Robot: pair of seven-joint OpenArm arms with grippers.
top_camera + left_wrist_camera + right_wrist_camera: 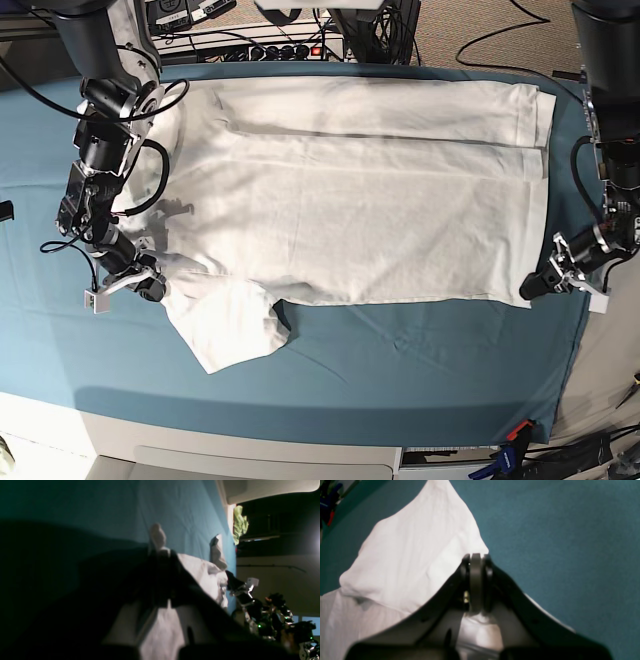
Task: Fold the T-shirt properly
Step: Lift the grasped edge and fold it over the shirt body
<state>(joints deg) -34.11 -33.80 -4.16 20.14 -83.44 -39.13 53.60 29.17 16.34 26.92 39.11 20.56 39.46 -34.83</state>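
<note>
Nearest the front edge of the teal cloth, one short sleeve of the T-shirt lies spread flat, not folded in. A bare strip of cloth separates it from the table's front edge.

Along the shirt's near long edge, both arms are engaged. The right gripper, on the base view's left, sits at the shoulder just above that sleeve; its wrist view shows the jaws together, clamped on a white fold at the fabric edge. The left gripper, on the base view's right, sits at the near hem corner. Its wrist view is dark, but the jaws appear closed with white fabric protruding past the tips, so I judge it pinched on the hem.

Beyond them the body lies flat across the middle of the cloth, collar end to the left, hem to the right, lightly wrinkled.

At the far side, one lengthwise band is already turned over onto the body, and the far sleeve is not visible.

Judgement: early to middle stage. Far-side fold done; the near-side lengthwise fold is gripped but not yet carried over. The near sleeve and the crosswise folds remain.
</note>
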